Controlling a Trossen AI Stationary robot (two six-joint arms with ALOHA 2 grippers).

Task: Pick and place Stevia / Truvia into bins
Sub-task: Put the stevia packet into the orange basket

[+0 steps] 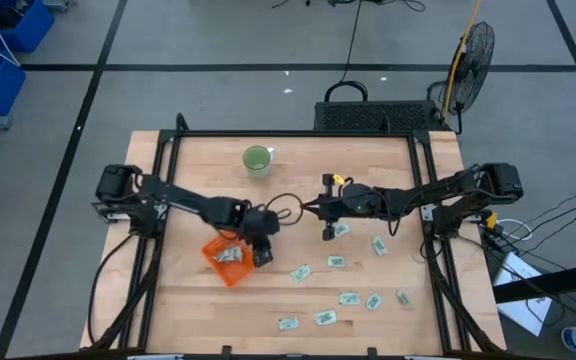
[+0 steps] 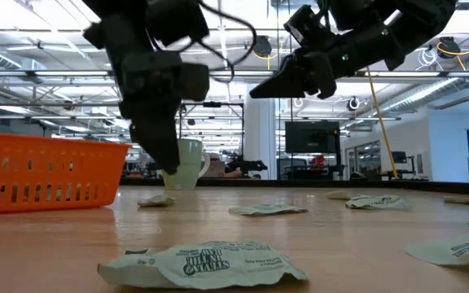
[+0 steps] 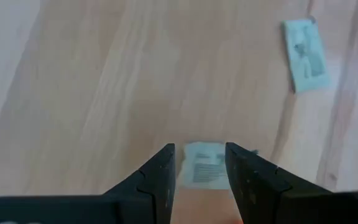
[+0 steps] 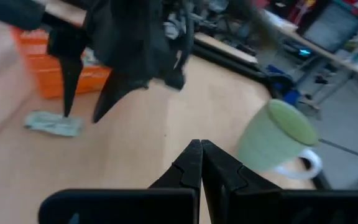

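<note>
High view: left gripper [image 1: 261, 252] sits just beside the orange tray [image 1: 214, 263], at its right edge, near table [image 1: 198, 160] centre-left. Tray holds at least one sachet [image 1: 230, 256]. Left wrist view – fingers [image 3: 160, 171] spread, a sachet [image 3: 204, 163] lying on the wood between them, not pinched; another sachet [image 3: 304, 55] farther off.

Right gripper [image 1: 327, 228] hangs above the table near centre, right of the left one, fingers pressed together and empty – right wrist view shows the tips [image 4: 199, 152] touching. Light-green cup [image 1: 257, 159] stands toward the table's far edge, well apart from the tray.

Loose Stevia sachets [image 1: 349, 298] scattered over the table's right and near part, flat on the wood – one [image 1: 341, 229] just beside the right gripper. Low view: crumpled sachet [image 2: 206, 264] close up front, tray [image 2: 47, 171] at left.
</note>
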